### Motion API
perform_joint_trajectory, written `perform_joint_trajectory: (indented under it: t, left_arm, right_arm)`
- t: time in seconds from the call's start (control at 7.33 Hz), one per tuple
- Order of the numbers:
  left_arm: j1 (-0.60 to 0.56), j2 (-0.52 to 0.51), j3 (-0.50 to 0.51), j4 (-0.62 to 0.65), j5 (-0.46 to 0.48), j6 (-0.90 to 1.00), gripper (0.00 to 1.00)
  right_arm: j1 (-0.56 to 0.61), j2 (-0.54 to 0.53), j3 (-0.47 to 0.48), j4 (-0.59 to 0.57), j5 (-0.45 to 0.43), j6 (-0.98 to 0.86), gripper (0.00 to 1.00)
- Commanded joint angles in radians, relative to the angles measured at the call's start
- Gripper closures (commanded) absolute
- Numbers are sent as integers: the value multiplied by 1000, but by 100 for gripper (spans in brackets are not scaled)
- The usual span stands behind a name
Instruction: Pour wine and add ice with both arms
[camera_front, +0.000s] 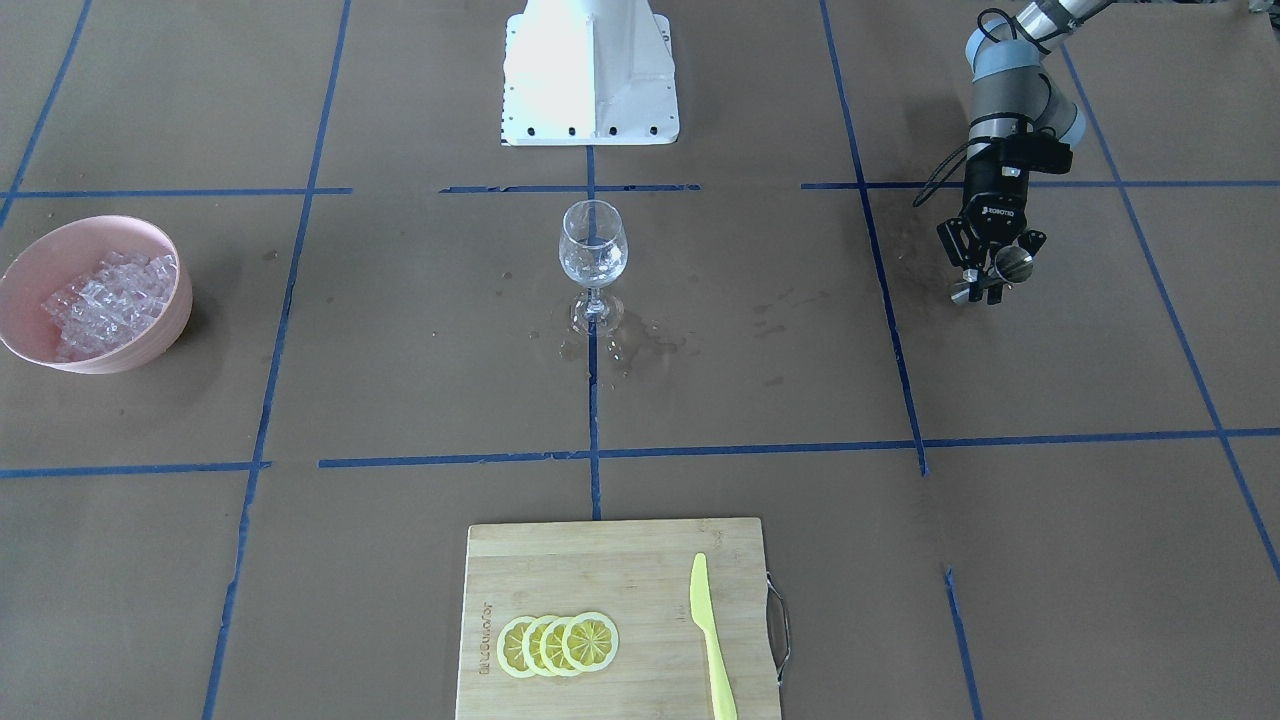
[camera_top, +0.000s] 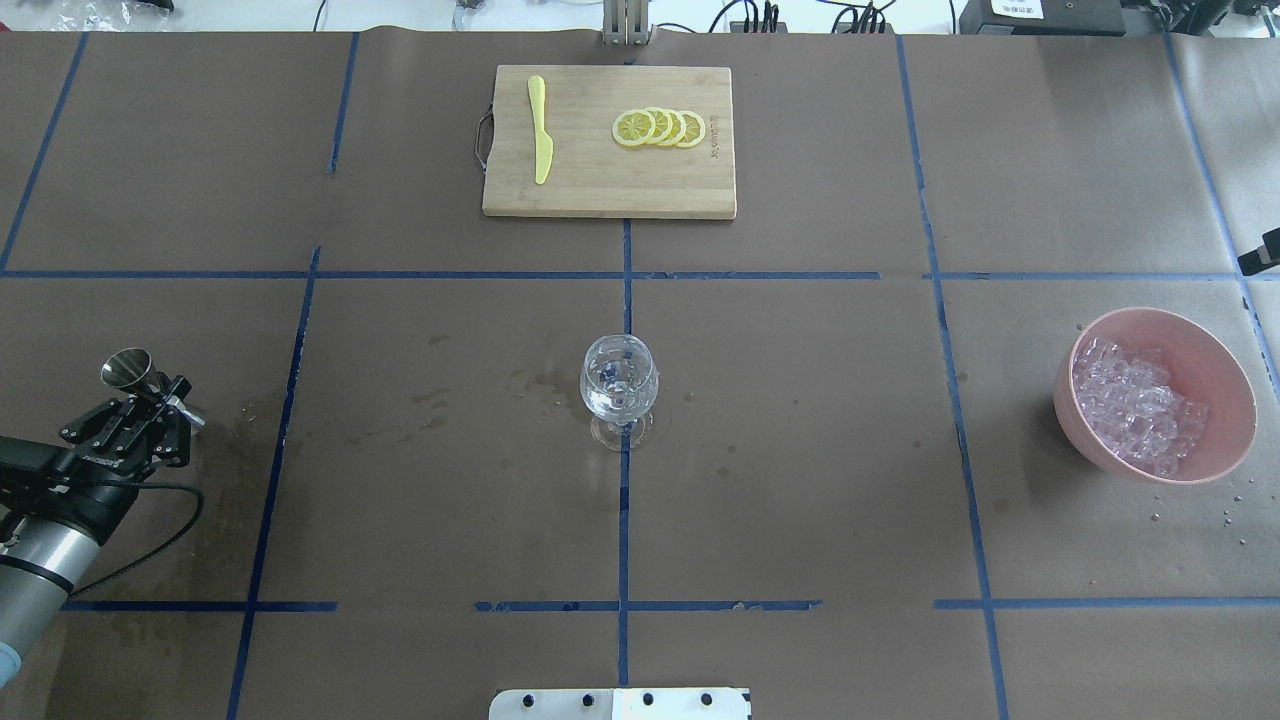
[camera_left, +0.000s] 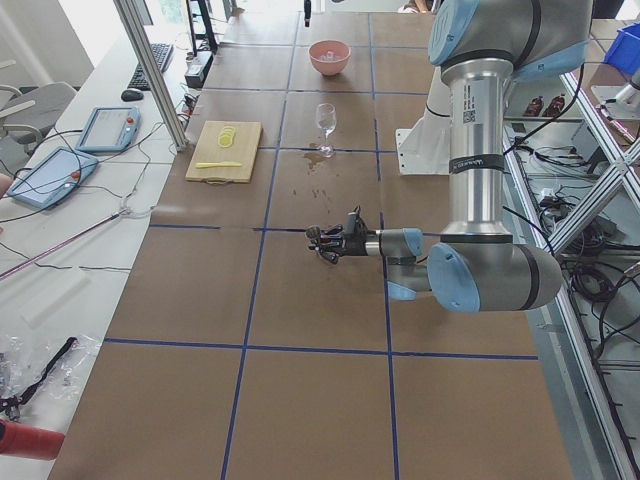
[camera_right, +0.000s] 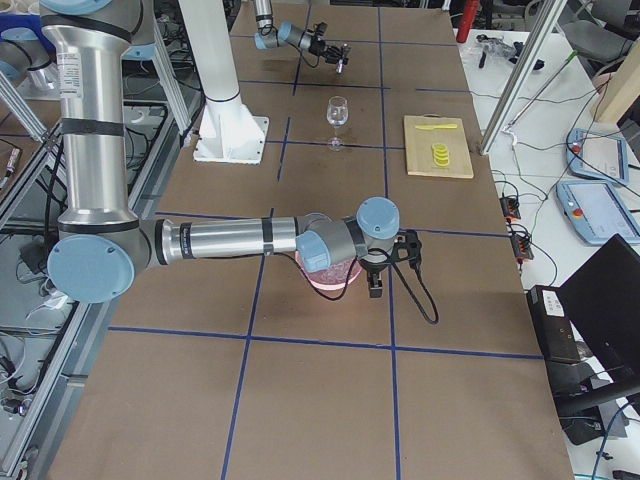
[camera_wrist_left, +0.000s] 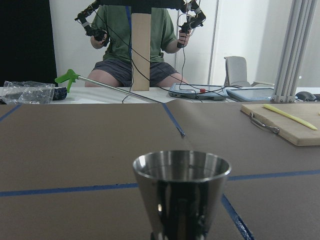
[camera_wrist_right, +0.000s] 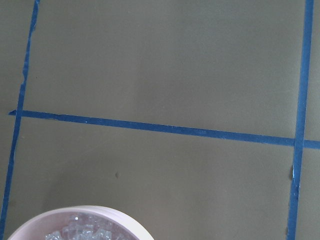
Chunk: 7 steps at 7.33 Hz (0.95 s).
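Note:
My left gripper (camera_front: 988, 280) is shut on a steel jigger (camera_front: 1015, 265) and holds it above the table, far from the wine glass (camera_front: 593, 250). It also shows in the overhead view (camera_top: 158, 397), with the jigger (camera_top: 128, 368) and the glass (camera_top: 619, 385). The left wrist view shows the jigger (camera_wrist_left: 181, 192) close up. Clear wine in the glass is barely visible. Ice cubes (camera_top: 1135, 400) fill a pink bowl (camera_top: 1230, 370). My right gripper (camera_right: 375, 283) hangs beside the bowl; I cannot tell if it is open. The right wrist view shows ice (camera_wrist_right: 75, 231).
A wooden cutting board (camera_top: 600, 190) at the far side carries lemon slices (camera_top: 660, 127) and a yellow knife (camera_top: 540, 140). Wet spots (camera_top: 540, 380) lie around the glass. The white pedestal (camera_front: 590, 70) stands at the robot's side. A person (camera_wrist_left: 132, 45) sits beyond the table.

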<state>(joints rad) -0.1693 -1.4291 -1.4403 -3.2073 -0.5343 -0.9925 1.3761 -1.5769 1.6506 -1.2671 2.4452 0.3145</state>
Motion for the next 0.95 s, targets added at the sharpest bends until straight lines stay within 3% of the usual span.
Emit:
perform_joint_trajectory:
  t: [0.0,0.27,0.41,0.68,0.82]
  left_arm:
    - [23,-4,9,0,0,0,79]
    - [31,-4,9,0,-1,0,65]
    - [34,-4,9,-2,-1,-2,65]
    - [39,-4,9,-2,-1,-2,54]
    - [39,-4,9,-3,-1,0,38]
  right_arm:
    - [0,0,0,0,2,2,0]
    - [0,-2,0,0,2,2,0]
    - [0,-2,0,0,2,2,0]
    - [0,-2,0,0,2,3,0]
    - [0,-2,2,0,2,3,0]
